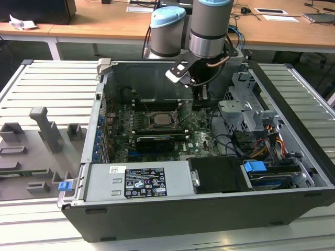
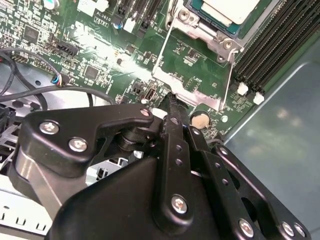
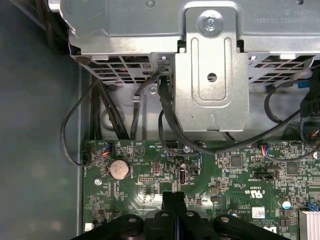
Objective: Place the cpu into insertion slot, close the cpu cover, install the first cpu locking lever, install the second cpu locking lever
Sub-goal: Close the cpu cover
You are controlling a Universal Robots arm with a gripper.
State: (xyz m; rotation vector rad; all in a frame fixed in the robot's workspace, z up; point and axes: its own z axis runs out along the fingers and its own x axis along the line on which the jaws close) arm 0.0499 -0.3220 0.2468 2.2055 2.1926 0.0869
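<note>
**A:** Starting with the exterior view, where do we find the cpu?

**B:** We see the cpu (image 1: 161, 119) lying flat in the insertion slot (image 1: 177, 126), on the motherboard (image 1: 201, 138) inside the open computer case (image 1: 209, 225). The gripper (image 1: 201, 103) hangs just beside the socket, on the exterior view's right.

**A:** And in the second wrist view?

**B:** The pale chip top (image 2: 227, 7) sits within the slot's silvery rim (image 2: 200, 31). The cpu cover (image 2: 189, 94) looks swung open to us, with green board showing through its window. The fingers (image 2: 172, 130) are pressed together with nothing between them. Their tip is near the cover's free edge, but we cannot tell whether it touches.

**A:** The first wrist view?

**B:** The two fingers (image 3: 167, 200) meet edge to edge over the board, near a coin cell (image 3: 119, 169). The drive cage bracket (image 3: 212, 90) is well apart from them.

**A:** How would these parts handle?

**B:** We judge the chip to be light and stiff but fragile, so it should be taken by its edges only. The cover looks like thin, springy sheet metal on a hinge. We think it is best pressed at its free edge, never through the window onto the chip.
</note>
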